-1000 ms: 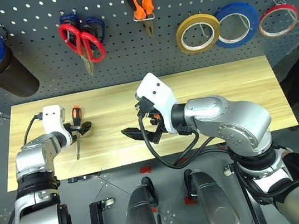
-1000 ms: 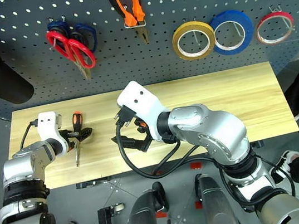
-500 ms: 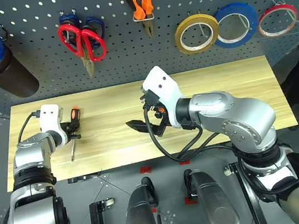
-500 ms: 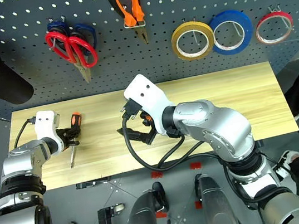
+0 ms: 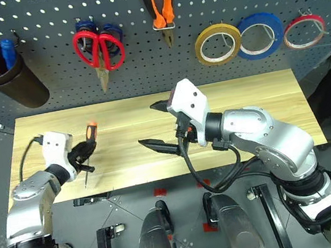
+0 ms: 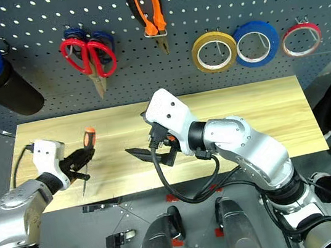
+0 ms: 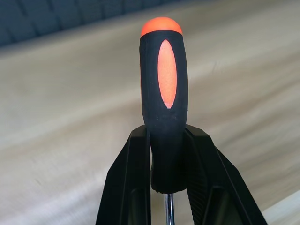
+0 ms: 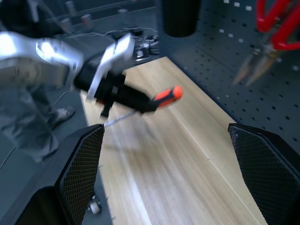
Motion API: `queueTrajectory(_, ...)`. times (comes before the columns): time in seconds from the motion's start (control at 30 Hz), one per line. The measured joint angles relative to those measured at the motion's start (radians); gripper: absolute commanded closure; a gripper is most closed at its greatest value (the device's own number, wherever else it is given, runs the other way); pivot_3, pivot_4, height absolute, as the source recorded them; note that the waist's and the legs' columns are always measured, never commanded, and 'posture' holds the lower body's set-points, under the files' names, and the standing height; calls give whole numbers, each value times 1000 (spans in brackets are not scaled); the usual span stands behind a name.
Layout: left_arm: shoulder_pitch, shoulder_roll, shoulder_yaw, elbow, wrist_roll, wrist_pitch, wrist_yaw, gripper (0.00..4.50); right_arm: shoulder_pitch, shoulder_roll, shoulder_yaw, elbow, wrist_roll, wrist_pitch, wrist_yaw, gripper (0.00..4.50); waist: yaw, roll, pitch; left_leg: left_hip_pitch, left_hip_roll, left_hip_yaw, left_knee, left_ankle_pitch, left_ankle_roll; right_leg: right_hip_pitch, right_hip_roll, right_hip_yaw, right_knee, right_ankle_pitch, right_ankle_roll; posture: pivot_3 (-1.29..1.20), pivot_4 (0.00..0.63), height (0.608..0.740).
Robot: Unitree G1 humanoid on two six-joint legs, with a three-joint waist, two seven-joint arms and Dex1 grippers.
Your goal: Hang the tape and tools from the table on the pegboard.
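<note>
Left gripper (image 5: pixel 83 156) now clamps the screwdriver (image 5: pixel 89 143) by its handle and has lifted it off the table (image 5: pixel 261 94). Right gripper (image 5: pixel 161 126) stays spread wide, empty. Scissors (image 5: pixel 100 49), pliers (image 5: pixel 158 3), tape (image 5: pixel 218 44) already hang on the pegboard (image 5: pixel 52 72); screwdriver is the last piece.

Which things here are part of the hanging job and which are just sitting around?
Part of the job:
screwdriver, held in the shut left gripper
red-handled scissors, orange pliers and yellowish tape, already on the pegboard
table
dark cup of tools, for the screwdriver

Just there:
blue-handled scissors
blue tape
red-edged tape
</note>
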Motion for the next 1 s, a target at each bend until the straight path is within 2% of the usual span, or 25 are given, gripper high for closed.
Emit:
queueTrajectory(0.13,-46,55,94,-101,-164,95,-46,3887,-8,-15,-3,18,13,-44,48,0,1,-2,-32,0,0,-2,0,0,0,1,1,-2,1,0,0,-166,209,740)
queueTrajectory(0.23,-120,149,168,-106,-276,173,-91,3887,-11,-8,-26,37,30,-59,67,0,1,-5,-51,0,0,-3,0,1,-1,1,1,-2,0,0,0,-163,199,740)
queueTrajectory(0.37,-222,240,201,-62,-334,206,-137,3887,-29,6,-42,75,39,-52,66,0,-1,-7,-68,0,0,-3,1,1,-1,1,2,-2,1,0,0,-167,186,740)
queueTrajectory(0.47,-320,273,202,-5,-349,206,-153,3887,-66,29,-76,85,56,-34,41,0,0,-8,-79,0,0,-3,1,1,-2,1,2,-2,2,0,0,-171,182,740)
queueTrajectory(0.57,-446,288,193,75,-337,174,-144,3887,-87,28,-93,88,55,-31,20,0,0,-11,-85,0,0,-3,2,1,-2,1,2,-2,2,0,0,-177,173,740)
queueTrajectory(0.7,-644,295,151,243,-233,31,-65,3887,-118,46,-107,95,56,-1,-31,0,1,-12,-96,-1,-1,-2,2,1,-1,1,2,-5,2,1,0,-181,167,740)
queueTrajectory(1.0,-775,233,27,468,-21,-300,11,3887,-122,51,-110,100,55,-2,-56,0,-2,-12,-114,-1,0,-2,5,1,-1,1,2,-6,5,1,0,-200,157,740)
